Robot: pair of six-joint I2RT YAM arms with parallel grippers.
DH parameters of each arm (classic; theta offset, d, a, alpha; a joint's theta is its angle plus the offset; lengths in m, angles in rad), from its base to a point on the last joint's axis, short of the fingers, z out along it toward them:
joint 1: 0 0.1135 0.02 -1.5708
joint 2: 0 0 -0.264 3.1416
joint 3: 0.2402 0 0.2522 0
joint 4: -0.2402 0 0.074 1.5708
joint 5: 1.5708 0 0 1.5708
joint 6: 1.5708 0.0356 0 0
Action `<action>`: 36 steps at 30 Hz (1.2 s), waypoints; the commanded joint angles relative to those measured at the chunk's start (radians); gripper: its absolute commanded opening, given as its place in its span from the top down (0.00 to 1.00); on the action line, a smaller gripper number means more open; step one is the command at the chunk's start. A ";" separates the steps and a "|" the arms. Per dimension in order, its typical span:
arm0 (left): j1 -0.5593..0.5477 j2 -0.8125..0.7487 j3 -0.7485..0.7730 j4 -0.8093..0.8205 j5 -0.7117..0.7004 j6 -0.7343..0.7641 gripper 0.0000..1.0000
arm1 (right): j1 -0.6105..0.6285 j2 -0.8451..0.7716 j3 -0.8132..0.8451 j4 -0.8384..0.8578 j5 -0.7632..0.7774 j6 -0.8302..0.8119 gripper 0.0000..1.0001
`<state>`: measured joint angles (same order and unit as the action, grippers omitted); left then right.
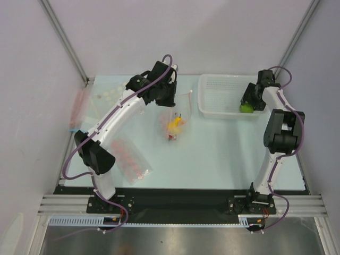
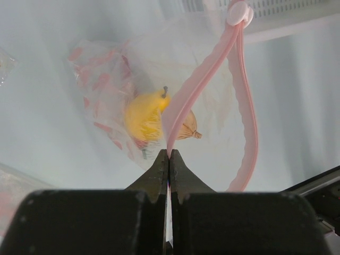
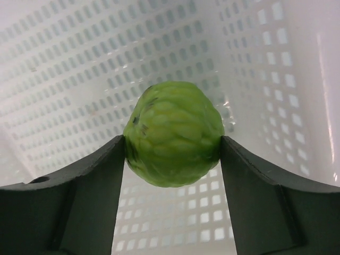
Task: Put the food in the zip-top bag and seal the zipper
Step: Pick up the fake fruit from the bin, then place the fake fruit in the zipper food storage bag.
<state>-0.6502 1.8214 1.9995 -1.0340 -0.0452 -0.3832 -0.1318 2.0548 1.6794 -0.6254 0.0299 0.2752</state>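
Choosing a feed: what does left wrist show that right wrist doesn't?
Only left wrist: the left hand shut on the pink-red zipper strip of the clear crinkly plastic bag, which holds a yellow pear-like fruit and small beige bulb. Only right wrist: the right hand touching both sides of the green round fruit. Both: the white perforated plastic basket.

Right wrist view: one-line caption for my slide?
Right gripper grips the green round fruit inside the white perforated basket.

light: bright, even, diffuse | shadows: faint, soft | left wrist view: hazy, background soft | right wrist view: sharp
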 commanded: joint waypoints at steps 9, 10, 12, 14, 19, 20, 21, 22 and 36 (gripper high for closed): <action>-0.005 0.029 0.081 0.020 0.038 -0.009 1.00 | 0.214 -0.456 -0.072 0.062 -0.228 0.053 0.65; -0.005 0.030 0.081 0.020 0.038 -0.013 1.00 | 0.237 -0.481 -0.086 0.065 -0.240 0.058 0.65; -0.005 0.029 0.084 0.023 0.071 -0.016 1.00 | 0.314 -0.537 -0.110 0.093 -0.284 0.070 0.66; -0.005 0.032 0.093 0.022 0.090 -0.019 1.00 | 0.363 -0.617 -0.153 0.136 -0.315 0.096 0.66; -0.005 0.030 0.107 0.005 0.116 -0.039 1.00 | 0.472 -0.754 -0.276 0.269 -0.399 0.174 0.68; -0.005 0.027 0.108 0.002 0.122 -0.042 1.00 | 0.488 -0.781 -0.303 0.288 -0.392 0.182 0.68; -0.005 0.024 0.108 -0.001 0.137 -0.046 1.00 | 0.524 -0.791 -0.316 0.293 -0.386 0.186 0.68; -0.005 0.018 0.113 -0.003 0.145 -0.057 1.00 | 0.543 -0.803 -0.325 0.294 -0.369 0.183 0.68; -0.019 -0.095 0.016 0.046 0.255 -0.160 1.00 | 0.718 -0.782 -0.446 0.242 -0.142 0.165 0.66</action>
<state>-0.6563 1.8175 2.0392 -1.0428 0.1417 -0.4881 0.5751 1.2675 1.2396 -0.3927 -0.2070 0.4427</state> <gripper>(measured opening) 0.009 0.709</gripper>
